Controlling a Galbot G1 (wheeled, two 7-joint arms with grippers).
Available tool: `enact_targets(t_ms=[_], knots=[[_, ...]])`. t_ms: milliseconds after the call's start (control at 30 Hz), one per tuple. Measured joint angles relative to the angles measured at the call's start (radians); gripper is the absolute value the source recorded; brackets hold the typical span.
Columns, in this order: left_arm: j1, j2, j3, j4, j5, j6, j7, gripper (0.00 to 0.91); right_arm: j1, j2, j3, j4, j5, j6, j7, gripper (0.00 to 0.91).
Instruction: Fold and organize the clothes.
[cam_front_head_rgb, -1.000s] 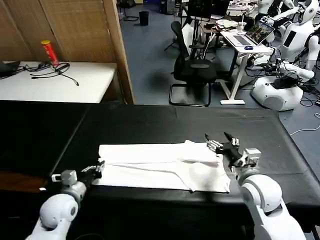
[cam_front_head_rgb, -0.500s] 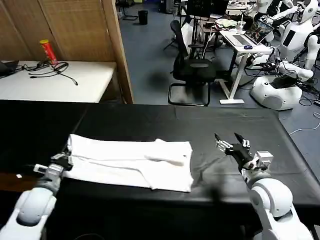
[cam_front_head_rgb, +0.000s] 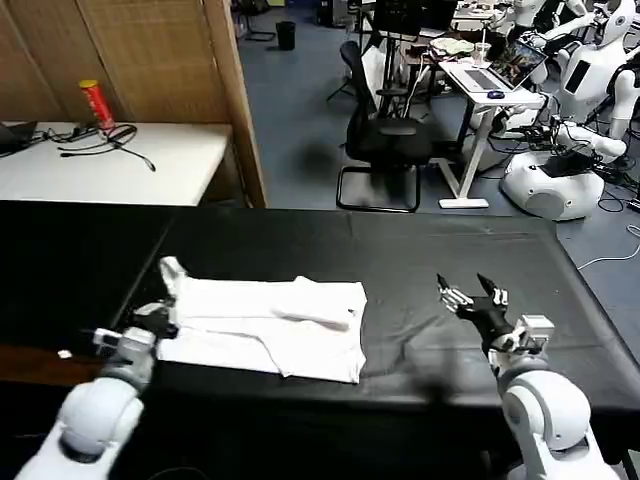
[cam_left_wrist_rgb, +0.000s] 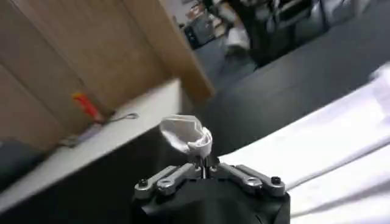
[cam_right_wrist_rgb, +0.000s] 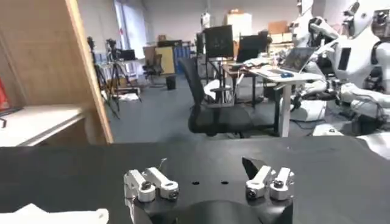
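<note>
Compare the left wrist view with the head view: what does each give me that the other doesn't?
Left wrist alone: the left pincer is clearly shut on a bunched corner of the T-shirt, lifted off the black table.

Head alone: the whole folded T-shirt at the table's left, and the right pincer open, apart from it.

Both: shirt, table, red can.

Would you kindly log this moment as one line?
left gripper: shut on T-shirt corner | right gripper: open, off cloth | T-shirt: partly folded
</note>
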Motion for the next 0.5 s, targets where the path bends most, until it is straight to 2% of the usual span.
enact_targets(t_ms=[167, 500], knots=[[-0.027, -0.080, 0.092, -0.049, -0.144, 0.036, -0.024, 0.000, -0.020, 0.012, 0.013, -0.001, -0.013, 0.000, -0.001, 0.878], [-0.085, -0.218, 0.187, -0.039, -0.307, 0.048, -0.055, 0.000, -0.043, 0.042, 0.013, 0.005, -0.040, 0.002, -0.006, 0.878]])
